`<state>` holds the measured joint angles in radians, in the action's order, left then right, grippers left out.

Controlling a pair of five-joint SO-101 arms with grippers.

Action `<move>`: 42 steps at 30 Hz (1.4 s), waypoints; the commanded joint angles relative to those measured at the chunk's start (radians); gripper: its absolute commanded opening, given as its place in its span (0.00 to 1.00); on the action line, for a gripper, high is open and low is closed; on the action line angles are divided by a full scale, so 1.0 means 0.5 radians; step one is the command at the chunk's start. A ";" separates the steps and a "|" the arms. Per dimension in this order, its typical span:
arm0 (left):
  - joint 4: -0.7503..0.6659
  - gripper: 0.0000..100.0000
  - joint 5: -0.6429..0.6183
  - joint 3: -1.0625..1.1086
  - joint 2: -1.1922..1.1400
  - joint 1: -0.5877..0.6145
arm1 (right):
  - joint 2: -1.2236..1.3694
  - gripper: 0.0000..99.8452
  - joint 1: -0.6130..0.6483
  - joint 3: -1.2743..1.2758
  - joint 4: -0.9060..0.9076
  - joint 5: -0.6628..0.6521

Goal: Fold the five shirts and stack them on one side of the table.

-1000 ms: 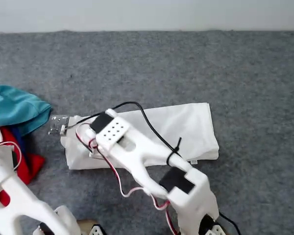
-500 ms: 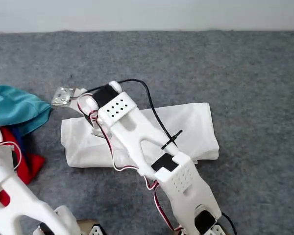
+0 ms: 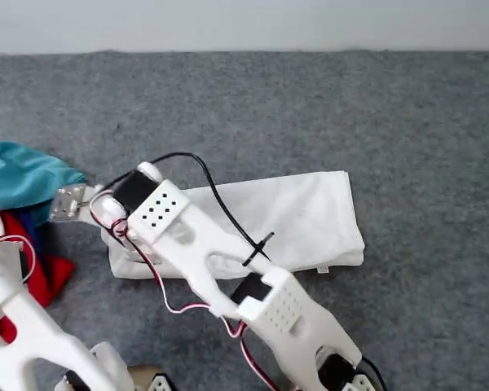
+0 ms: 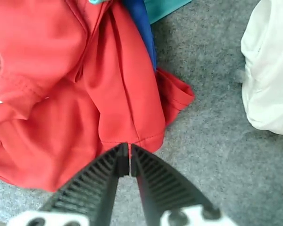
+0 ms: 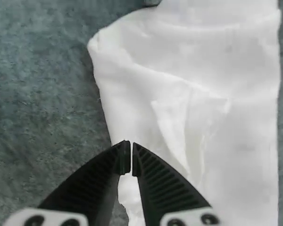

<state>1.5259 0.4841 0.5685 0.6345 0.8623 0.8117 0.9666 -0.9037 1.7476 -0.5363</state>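
Over on the left edge of the gray table (image 3: 375, 106) there's a loose pile of shirts: a teal shirt (image 3: 28, 179) on top toward the back, a red shirt (image 4: 61, 94) bunched up below it, and a strip of a blue shirt (image 4: 141, 33) poking out between the two. None of those look folded. The left gripper (image 4: 130, 155) hangs right over the red shirt's hem, fingers pressed together with nothing between them.

Middle of the table is the white shirt (image 3: 310, 216), folded into a long rectangle and lying flat, close to the pile but not touching it. The right arm (image 3: 212, 244) stretches diagonally across it toward the end nearest the pile. From its wrist cam, the right gripper (image 5: 130, 150) sits above the edge of that end, where cloth meets table, tips together and not pinching any fabric as far as I can see.
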 commanded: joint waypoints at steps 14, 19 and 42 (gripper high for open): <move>-0.025 0.01 -0.018 0.029 0.046 0.000 | 0.155 0.01 -0.391 -0.377 -0.290 0.018; -0.028 0.01 -0.018 0.081 0.049 0.000 | 0.060 0.01 -0.204 -0.592 0.100 0.025; -0.025 0.01 -0.018 0.078 0.049 0.000 | 0.379 0.01 -0.382 -0.574 -0.496 -0.218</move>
<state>1.5259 0.4841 0.6176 0.6345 0.8623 1.0464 0.7733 -1.1569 1.4730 -0.6299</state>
